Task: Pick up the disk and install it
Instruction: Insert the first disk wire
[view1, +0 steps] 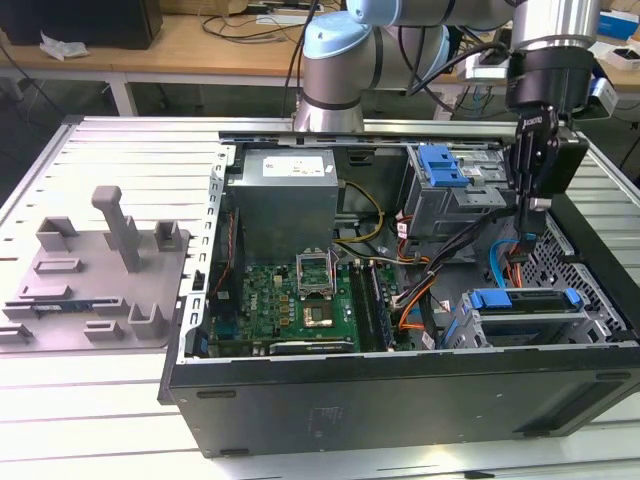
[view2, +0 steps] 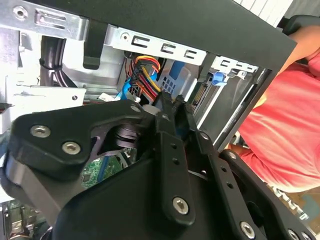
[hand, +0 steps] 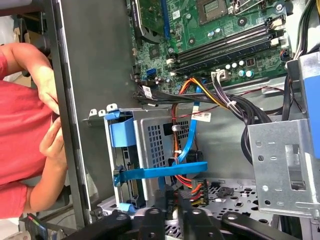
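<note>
Slatted table (view1: 100, 420), open computer case (view1: 400, 395): gripper (view1: 527, 228) hangs at the cables beside the disk (view1: 525, 299), jaws part shut; it looks stiff but fragile, best held by its blue bracket.

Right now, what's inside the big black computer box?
A green circuit board, a grey power supply box, bundled cables, and the blue-framed disk in a metal cage. The gripper hangs near it. Whatever lies under the cage is covered.
</note>
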